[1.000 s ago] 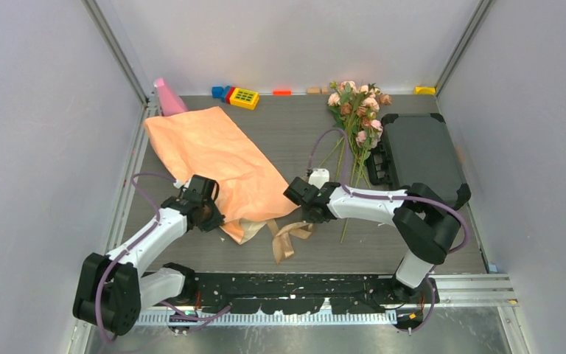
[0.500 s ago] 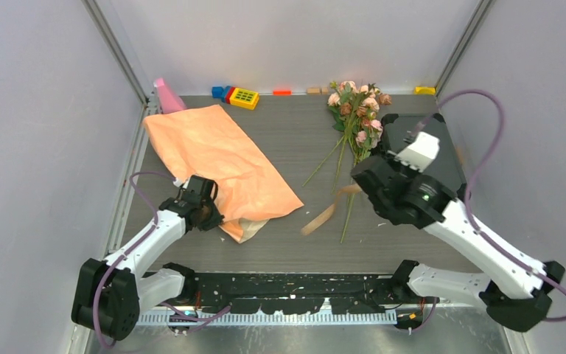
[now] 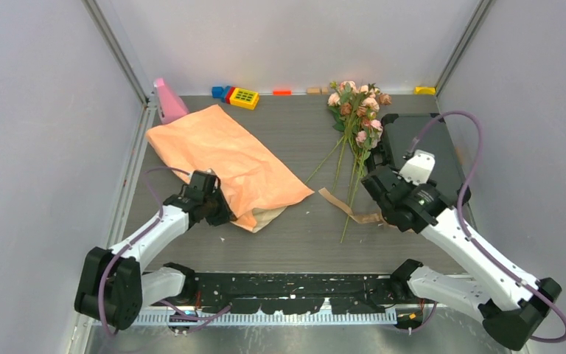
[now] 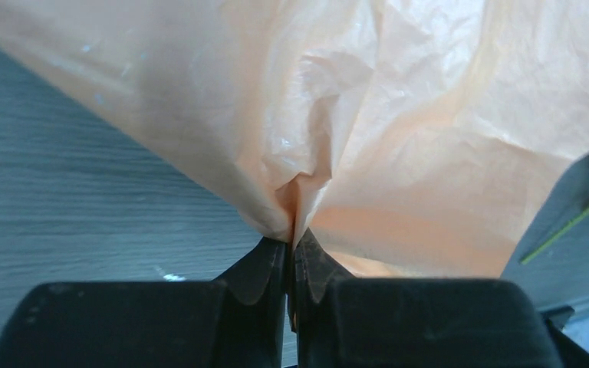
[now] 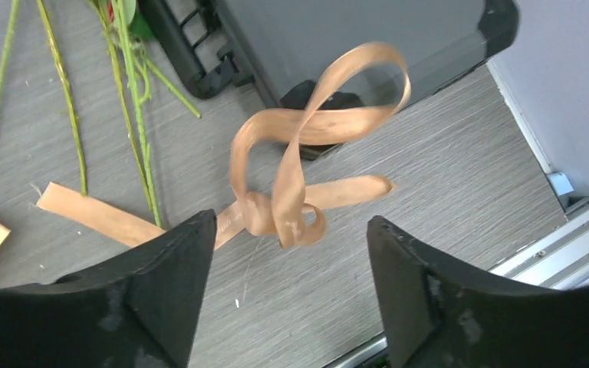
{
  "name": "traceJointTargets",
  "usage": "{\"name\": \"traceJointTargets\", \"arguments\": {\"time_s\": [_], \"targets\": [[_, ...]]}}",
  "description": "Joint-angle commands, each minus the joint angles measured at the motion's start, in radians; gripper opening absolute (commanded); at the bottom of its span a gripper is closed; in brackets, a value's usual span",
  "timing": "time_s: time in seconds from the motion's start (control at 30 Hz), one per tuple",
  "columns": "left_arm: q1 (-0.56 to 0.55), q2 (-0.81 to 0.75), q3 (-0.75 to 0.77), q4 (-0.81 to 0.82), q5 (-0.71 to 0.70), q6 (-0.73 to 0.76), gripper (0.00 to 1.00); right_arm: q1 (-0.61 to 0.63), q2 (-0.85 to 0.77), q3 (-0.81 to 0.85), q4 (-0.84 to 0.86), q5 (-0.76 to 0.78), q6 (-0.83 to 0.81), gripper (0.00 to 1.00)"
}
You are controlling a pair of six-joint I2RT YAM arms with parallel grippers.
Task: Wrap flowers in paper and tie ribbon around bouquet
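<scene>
Where the left tool (image 4: 293, 257) sits at the near left of the desk (image 3: 302, 240), the paper (image 3: 225, 155) starts right at its tips and spreads away toward the far left corner. The jaws are clamped on a pinched pleat of the paper's near edge. The sheet is crinkled with its peach-orange face up, and a pale fold shows at the near corner beside the tool. To the right, the flowers (image 3: 357, 110) lie loose on the desk, heads far and thin stems trailing near, the nearest stem's end close by the paper's right corner. The ribbon (image 5: 307, 176) lies across the stem ends, one flat tail on the desk and its loops rising from a knot. The right tool (image 5: 290, 234) hovers high above the ribbon's right end with its jaws spread wide. The knot shows in the gap beyond the fingers (image 5: 161, 284) and touches neither of them. A black case (image 3: 420, 147) lies right of the flowers.
</scene>
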Motion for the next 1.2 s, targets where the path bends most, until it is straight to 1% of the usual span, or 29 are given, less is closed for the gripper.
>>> {"name": "traceJointTargets", "arguments": {"time_s": [0.0, 0.1, 0.17, 0.23, 0.27, 0.3, 0.33, 0.37, 0.43, 0.57, 0.63, 0.73, 0.87, 0.93, 1.03, 1.17], "targets": [[-0.046, 0.038, 0.066, 0.106, 0.129, 0.051, 0.06, -0.003, 0.057, 0.022, 0.056, -0.075, -0.013, 0.83], [-0.109, 0.062, 0.114, 0.090, 0.136, 0.091, 0.01, -0.002, 0.060, 0.056, 0.110, -0.067, -0.057, 0.87], [-0.139, 0.054, 0.140, 0.069, 0.120, 0.103, 0.00, -0.002, 0.043, 0.045, 0.216, -0.106, -0.101, 0.87], [-0.149, 0.031, 0.151, 0.032, 0.083, 0.100, 0.00, -0.002, 0.017, -0.008, 0.395, -0.225, -0.158, 0.88], [-0.149, 0.015, 0.153, 0.012, 0.061, 0.099, 0.00, -0.003, 0.010, -0.045, 0.518, -0.312, -0.174, 0.90], [-0.149, -0.009, 0.151, -0.008, 0.036, 0.099, 0.00, -0.004, 0.013, -0.079, 0.611, -0.427, -0.171, 0.90], [-0.149, -0.026, 0.148, -0.023, 0.014, 0.099, 0.00, -0.004, 0.024, -0.110, 0.689, -0.509, -0.171, 0.90], [-0.149, -0.041, 0.142, -0.035, 0.003, 0.100, 0.00, -0.004, 0.048, -0.127, 0.755, -0.583, -0.168, 0.90], [-0.149, -0.066, 0.124, -0.043, 0.008, 0.110, 0.00, -0.004, 0.129, -0.122, 0.812, -0.674, -0.160, 0.90], [-0.149, -0.092, 0.076, -0.049, 0.055, 0.124, 0.00, -0.008, 0.289, -0.062, 0.819, -0.719, -0.115, 0.91], [-0.149, -0.111, 0.050, -0.058, 0.057, 0.120, 0.00, -0.014, 0.357, -0.078, 0.870, -0.749, -0.067, 0.91], [-0.149, -0.152, 0.004, -0.034, 0.056, 0.101, 0.00, -0.021, 0.446, -0.136, 1.045, -0.842, 0.012, 0.91], [-0.149, -0.184, -0.043, 0.026, 0.091, 0.080, 0.00, -0.021, 0.564, -0.173, 1.243, -0.924, 0.060, 0.89], [-0.149, -0.189, -0.052, 0.035, 0.091, 0.076, 0.00, -0.022, 0.608, -0.163, 1.261, -0.941, 0.083, 0.84], [-0.149, -0.198, -0.061, 0.033, 0.076, 0.075, 0.00, -0.021, 0.628, -0.160, 1.219, -0.922, 0.073, 0.82], [-0.149, -0.209, -0.079, 0.034, 0.065, 0.076, 0.00, -0.022, 0.573, -0.186, 1.095, -0.774, 0.008, 0.83]]}}
